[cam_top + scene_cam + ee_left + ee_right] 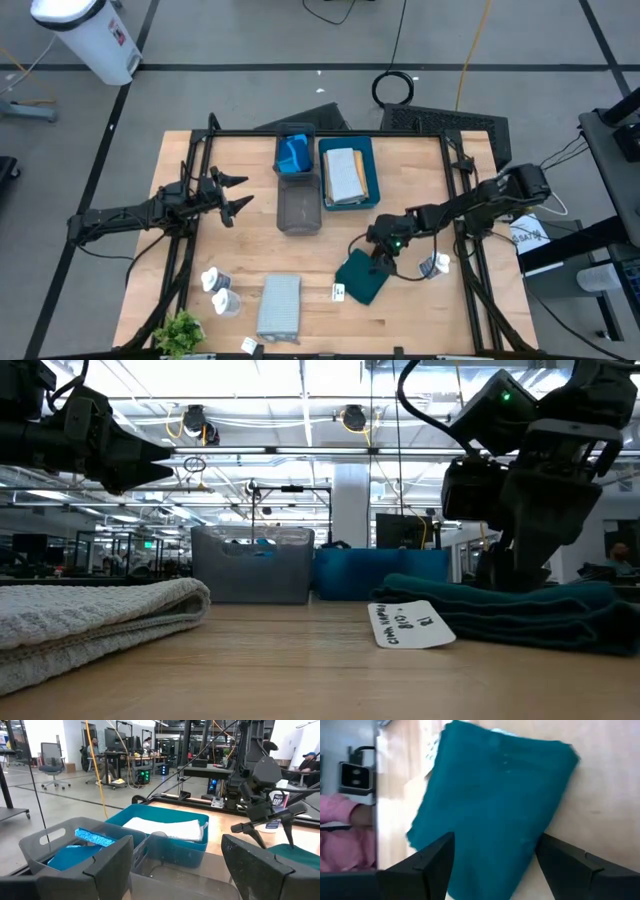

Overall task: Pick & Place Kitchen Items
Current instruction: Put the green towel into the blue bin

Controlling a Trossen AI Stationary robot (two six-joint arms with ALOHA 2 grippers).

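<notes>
Teal cloth [362,279], folded into a rectangle, lies at the lower right of centre in the high view, its long axis running from the lower left up toward the upper right. The right gripper [380,258] stands over its upper end, fingers spread and holding nothing. A white tag [338,292] sits at the cloth's left edge. At the left of the frame the left gripper [233,192] hangs above bare tabletop [420,170], fingers parted and empty, pointing right toward the grey tray [298,209].

In the low view the teal cloth [520,610] lies flat at the right, its length running across the frame, with the right gripper [515,565] coming down on it from above; whether the tips touch the fabric I cannot tell. A grey cloth [90,615] fills the lower left.

From the left wrist view, the left arm's two fingers [105,870] stand wide apart at the bottom, nothing between them.

From the right wrist view, the teal cloth [495,800] fills the centre, and the right arm's fingers [427,862] are splayed to either side over its near end, released.
</notes>
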